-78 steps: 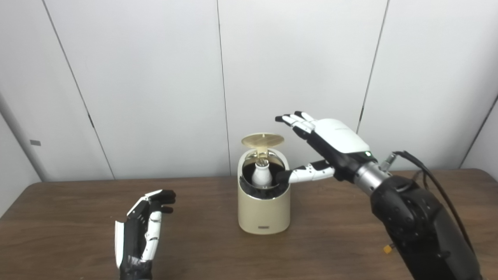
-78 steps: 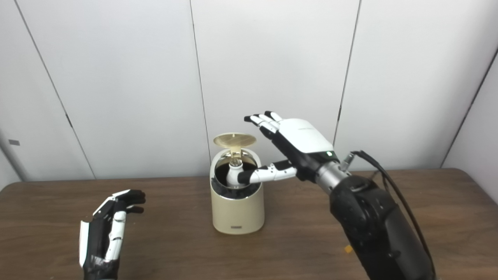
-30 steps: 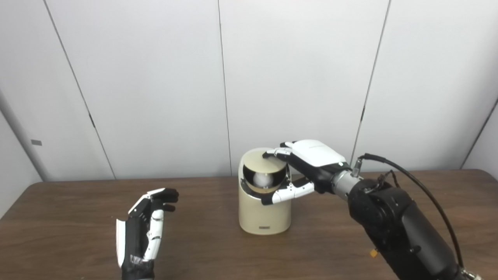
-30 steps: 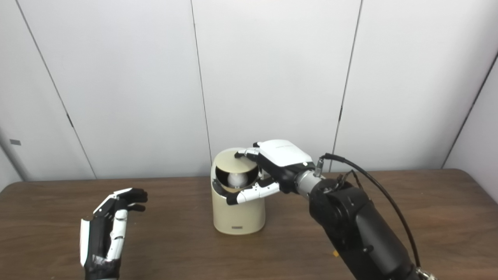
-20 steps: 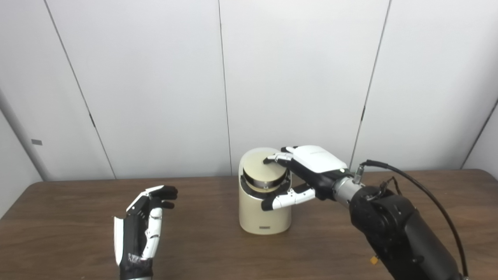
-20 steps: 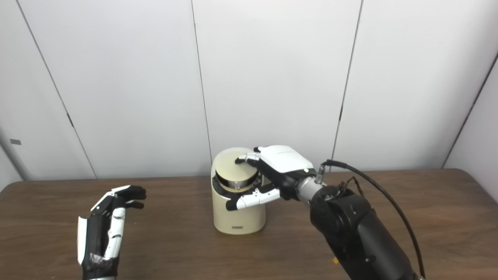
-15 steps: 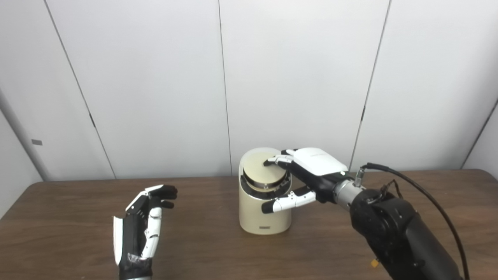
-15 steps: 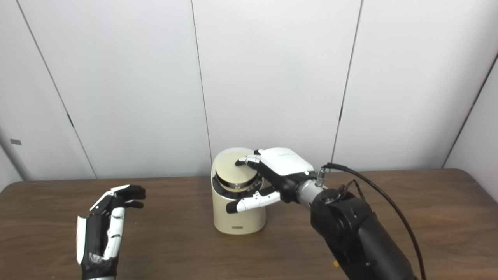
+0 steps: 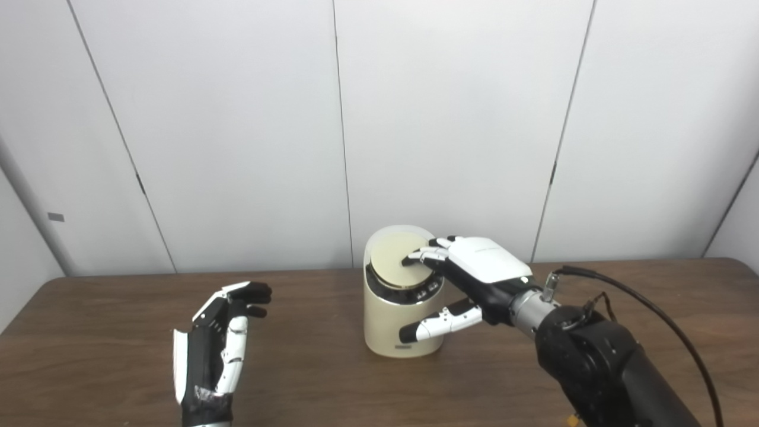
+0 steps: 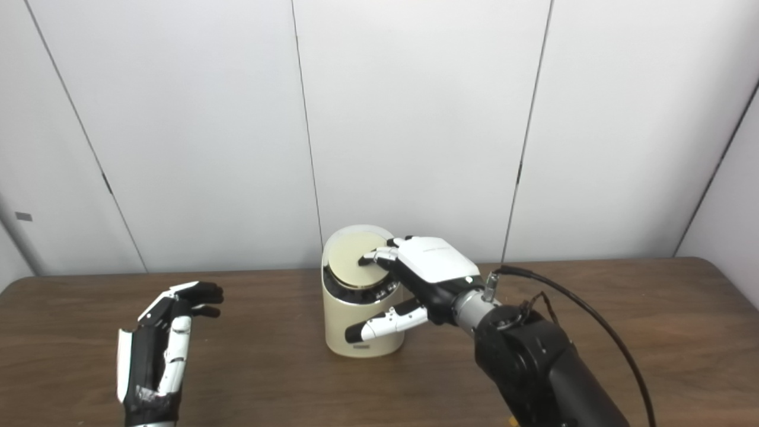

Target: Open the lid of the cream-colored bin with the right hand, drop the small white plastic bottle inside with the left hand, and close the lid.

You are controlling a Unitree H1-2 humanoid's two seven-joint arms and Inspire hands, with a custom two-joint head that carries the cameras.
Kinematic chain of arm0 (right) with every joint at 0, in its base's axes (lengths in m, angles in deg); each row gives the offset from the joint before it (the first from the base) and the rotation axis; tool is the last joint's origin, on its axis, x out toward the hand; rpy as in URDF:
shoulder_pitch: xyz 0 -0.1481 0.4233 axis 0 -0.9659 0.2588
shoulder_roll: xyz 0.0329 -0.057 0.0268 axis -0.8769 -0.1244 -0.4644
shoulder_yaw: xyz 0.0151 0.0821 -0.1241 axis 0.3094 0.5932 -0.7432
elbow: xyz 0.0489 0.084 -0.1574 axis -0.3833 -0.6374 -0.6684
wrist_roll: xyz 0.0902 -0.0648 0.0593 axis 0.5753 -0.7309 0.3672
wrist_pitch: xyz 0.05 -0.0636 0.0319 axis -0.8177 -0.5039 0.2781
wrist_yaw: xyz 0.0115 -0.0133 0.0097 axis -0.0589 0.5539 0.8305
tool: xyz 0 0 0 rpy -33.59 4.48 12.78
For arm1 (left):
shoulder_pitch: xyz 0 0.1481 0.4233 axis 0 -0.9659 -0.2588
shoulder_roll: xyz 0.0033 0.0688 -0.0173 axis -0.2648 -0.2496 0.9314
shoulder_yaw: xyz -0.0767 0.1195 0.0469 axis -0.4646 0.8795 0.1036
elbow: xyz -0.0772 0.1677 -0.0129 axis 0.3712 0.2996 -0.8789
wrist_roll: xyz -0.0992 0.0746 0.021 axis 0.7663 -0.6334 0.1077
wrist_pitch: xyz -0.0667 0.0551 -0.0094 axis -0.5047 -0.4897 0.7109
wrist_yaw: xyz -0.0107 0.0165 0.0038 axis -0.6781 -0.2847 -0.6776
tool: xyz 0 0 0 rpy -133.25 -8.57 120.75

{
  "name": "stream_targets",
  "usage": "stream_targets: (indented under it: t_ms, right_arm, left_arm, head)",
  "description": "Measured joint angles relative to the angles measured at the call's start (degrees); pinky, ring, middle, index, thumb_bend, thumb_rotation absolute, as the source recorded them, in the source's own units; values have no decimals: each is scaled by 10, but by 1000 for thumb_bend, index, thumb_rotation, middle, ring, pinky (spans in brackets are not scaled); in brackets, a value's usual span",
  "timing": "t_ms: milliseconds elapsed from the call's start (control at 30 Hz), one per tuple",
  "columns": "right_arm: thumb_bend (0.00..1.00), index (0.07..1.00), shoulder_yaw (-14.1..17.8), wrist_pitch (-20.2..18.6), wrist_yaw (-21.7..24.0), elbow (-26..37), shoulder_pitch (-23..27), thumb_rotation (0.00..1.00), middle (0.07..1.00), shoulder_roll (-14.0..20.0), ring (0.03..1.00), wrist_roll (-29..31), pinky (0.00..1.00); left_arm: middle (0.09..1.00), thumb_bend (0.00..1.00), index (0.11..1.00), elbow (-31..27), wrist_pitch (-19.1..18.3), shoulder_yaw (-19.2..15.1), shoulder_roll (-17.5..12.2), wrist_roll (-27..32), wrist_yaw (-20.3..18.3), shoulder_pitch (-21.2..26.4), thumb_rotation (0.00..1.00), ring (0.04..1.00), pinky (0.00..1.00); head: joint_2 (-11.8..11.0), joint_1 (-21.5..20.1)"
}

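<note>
Lid (image 9: 392, 265) now pushed down flat on upright bin (image 9: 402, 323); right hand (image 9: 474, 279) fingers (image 9: 420, 257) spread, resting on it.

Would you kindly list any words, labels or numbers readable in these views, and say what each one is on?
None can be read.
Small plate low on the front of the cream-colored bin: too small to read.
Faint marking on the back of the right robot hand: blurred.

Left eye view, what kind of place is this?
Probably a lab or test room: plain white wall panels, a bare brown table holding only a cream bin, and the robot's right hand on its lid.
</note>
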Motion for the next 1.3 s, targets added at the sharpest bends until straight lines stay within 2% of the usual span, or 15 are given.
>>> stream_targets:
  t_ms: [100,400,567,967,1100,1200,1267,1300]
  right_arm:
    - [1000,839,-16,2,4,10,-2,847,866,5,960,-20,1000]
    - [1000,823,-58,34,30,24,4,853,858,16,960,-115,1000]
    - [1000,826,-65,57,44,27,9,850,852,16,969,-151,1000]
    - [1000,796,-81,105,121,35,45,853,827,14,925,-217,1000]
    - [1000,790,-79,111,130,37,46,866,822,8,914,-231,1000]
    - [1000,812,-56,111,125,37,36,841,846,-1,925,-222,1000]
    - [995,824,-29,111,94,35,12,795,857,-10,920,-201,994]
    - [985,833,-9,111,64,32,-7,768,866,-16,927,-176,997]
  left_arm:
    - [629,315,613,0,0,-3,2,0,-2,0,753,618,537]
    - [627,306,611,0,0,-9,6,0,-8,0,750,614,534]
    - [627,316,613,0,0,-12,7,0,-13,0,756,615,533]
    - [625,316,612,0,0,-15,8,0,-15,0,763,613,532]
    - [629,323,615,0,0,-15,8,0,-15,0,767,616,537]
    - [629,325,615,0,0,-15,8,0,-15,0,761,616,538]
    - [629,321,615,0,0,-15,8,0,-15,0,762,615,536]
    - [629,321,615,0,0,-15,8,0,-15,0,763,616,536]
  head:
    - [0,0]
    - [-1,-3]
    - [0,-4]
    - [-1,-5]
    - [0,-4]
    - [-3,-4]
    - [-4,-4]
    - [-4,-3]
